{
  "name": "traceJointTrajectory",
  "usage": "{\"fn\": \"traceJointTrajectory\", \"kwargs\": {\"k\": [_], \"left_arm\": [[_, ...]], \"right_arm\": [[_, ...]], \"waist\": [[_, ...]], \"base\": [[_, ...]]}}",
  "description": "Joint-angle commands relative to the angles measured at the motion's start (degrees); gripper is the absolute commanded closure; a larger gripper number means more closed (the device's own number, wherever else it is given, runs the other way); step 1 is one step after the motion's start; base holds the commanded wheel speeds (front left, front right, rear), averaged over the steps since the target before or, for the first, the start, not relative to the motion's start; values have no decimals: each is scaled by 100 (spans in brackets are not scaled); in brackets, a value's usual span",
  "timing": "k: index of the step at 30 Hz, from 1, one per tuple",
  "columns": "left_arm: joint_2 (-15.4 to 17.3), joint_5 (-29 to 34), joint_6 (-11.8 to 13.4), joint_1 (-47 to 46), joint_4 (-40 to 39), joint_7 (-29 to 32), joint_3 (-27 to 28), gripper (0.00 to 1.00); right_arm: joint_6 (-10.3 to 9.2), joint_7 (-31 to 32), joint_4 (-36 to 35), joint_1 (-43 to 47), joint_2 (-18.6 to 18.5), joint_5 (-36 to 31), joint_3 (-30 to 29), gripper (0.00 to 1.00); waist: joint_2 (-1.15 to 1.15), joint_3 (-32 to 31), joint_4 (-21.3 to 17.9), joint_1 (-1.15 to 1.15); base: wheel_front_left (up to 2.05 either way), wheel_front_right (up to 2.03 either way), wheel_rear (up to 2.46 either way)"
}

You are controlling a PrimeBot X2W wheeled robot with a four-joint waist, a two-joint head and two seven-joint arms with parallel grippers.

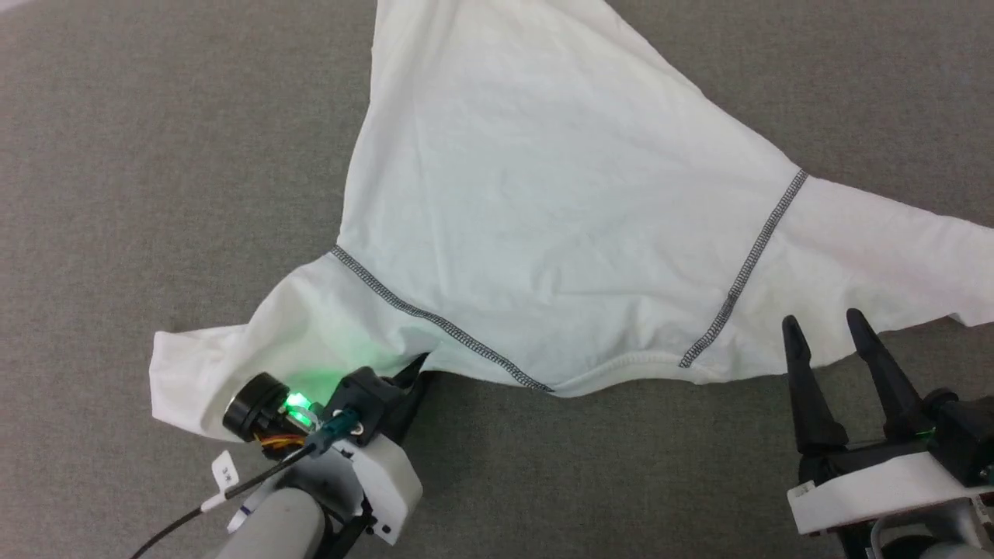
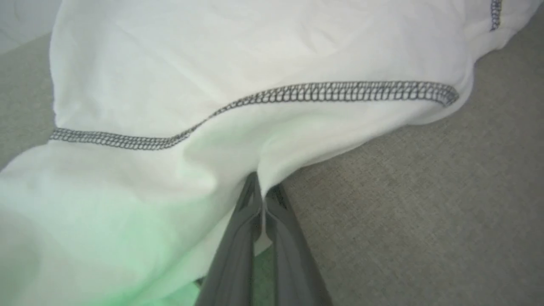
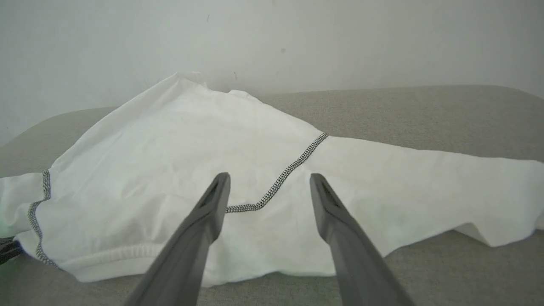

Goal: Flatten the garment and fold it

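l gripper (image 2: pixel 262 189) pinches garment (image 1: pixel 543 194) edge; cable tag (image 1: pixel 225 471) reads maybe "3r".

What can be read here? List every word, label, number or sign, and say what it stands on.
On the small white tag on the cable behind the left gripper: dark marks, perhaps starting with "3", too small to read with certainty.
On the garment: no readable text, only grey zigzag stitching.
Nothing else is legible.
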Motion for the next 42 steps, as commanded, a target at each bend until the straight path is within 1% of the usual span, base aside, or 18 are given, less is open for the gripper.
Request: {"fn": "traceJointTrajectory", "kwargs": {"k": [1,2,3,5,9,12,17,19,22,26,34,42], "left_arm": [[-44,-224,108,242,50,-95,133,100],[-95,-387,133,332,-26,-161,228,100],[-95,-387,133,332,-26,-161,228,100],[-158,-713,157,534,-237,-234,404,100],[-78,-1074,291,954,-777,-191,689,100],[20,-1140,431,1210,-1158,-123,809,100],[50,-1207,522,1358,-1525,-55,851,100],[37,-1208,531,1335,-1575,-55,837,100],[9,-1217,514,1266,-1595,-69,805,100],[-8,-1207,487,1157,-1578,-92,765,100],[-31,-1207,434,980,-1511,-94,681,100],[-78,-1253,385,880,-1394,-112,598,100]], "right_arm": [[-5,15,8,8,13,-7,16,0],[-5,26,9,24,13,-8,25,0],[-5,26,9,24,13,-8,25,0],[-5,57,-3,59,13,5,42,0],[-5,177,-66,146,13,100,55,0],[-5,535,-120,283,13,95,29,0],[-5,1305,-146,553,13,274,-311,0],[-5,1555,-141,613,13,291,-428,0],[-5,1711,-121,620,13,467,-539,0],[-5,1789,-54,558,13,576,-608,0],[-5,1901,139,279,13,473,-792,0],[-5,1914,282,39,13,394,-676,0]], "waist": [[0,-198,47,-1],[0,-257,56,-1],[0,-257,56,-1],[0,-358,75,-1],[0,-468,111,-1],[0,-463,146,-1],[0,-307,201,-1],[0,-223,217,-1],[0,-112,239,-1],[0,27,288,-1],[0,244,403,-1],[0,332,516,-1]], "base": [[0,0,0],[0,0,0],[0,0,0],[0,0,0],[0,0,0],[0,0,0],[0,0,0],[0,0,0],[0,0,0],[0,0,0],[0,0,0],[0,0,0]]}}
